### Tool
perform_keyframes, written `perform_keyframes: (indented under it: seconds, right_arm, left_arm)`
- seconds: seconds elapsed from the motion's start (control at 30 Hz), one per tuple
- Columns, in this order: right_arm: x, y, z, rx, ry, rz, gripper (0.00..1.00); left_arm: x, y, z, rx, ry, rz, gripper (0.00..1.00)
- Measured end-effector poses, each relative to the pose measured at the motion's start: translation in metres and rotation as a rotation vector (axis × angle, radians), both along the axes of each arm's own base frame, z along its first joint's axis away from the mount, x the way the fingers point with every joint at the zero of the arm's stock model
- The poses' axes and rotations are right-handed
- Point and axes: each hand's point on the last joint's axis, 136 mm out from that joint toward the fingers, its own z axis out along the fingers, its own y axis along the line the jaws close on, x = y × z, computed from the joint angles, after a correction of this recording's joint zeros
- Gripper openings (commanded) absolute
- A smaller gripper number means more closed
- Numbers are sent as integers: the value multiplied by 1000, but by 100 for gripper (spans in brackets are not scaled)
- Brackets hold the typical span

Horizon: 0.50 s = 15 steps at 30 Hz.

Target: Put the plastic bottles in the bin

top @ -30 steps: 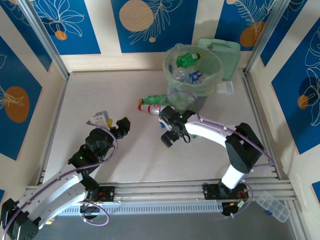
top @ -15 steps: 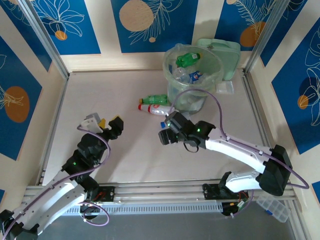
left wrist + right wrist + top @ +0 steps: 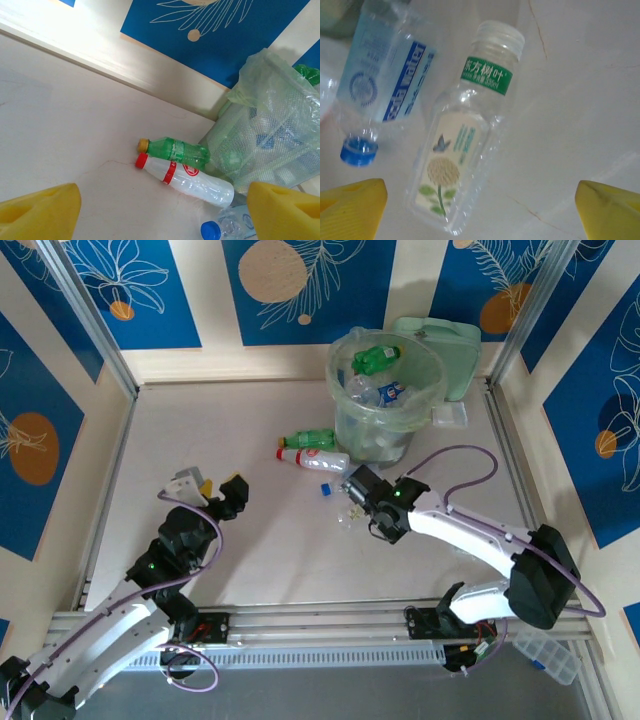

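Plastic bottles [image 3: 312, 458]: a few are still lying on the table [image 3: 250, 420] next to the bin [image 3: 386, 390]
The left gripper [image 3: 212, 485] is idling with its jaws apart. The right gripper [image 3: 480, 202] has just swung, jaws wide, over the flower-label bottle [image 3: 457, 170] and its blue-label neighbour [image 3: 385, 85], so that's probably the next grab.

Right gripper [image 3: 355, 492] swung right, seemingly higher over clear bottles [image 3: 465, 150].
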Motion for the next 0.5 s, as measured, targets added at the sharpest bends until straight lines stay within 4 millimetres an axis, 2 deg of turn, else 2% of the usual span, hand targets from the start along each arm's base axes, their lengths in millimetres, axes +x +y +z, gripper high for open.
perform_keyframes:
  seconds: [0.23,0.5]
  right_arm:
    - [20,3,-37,50,99,-79,97]
    - [27,15,-64,73,163,-87,89]
  left_arm:
    - [0,0,0,13,-3,-2,86]
    - [0,0,0,13,-4,-2,86]
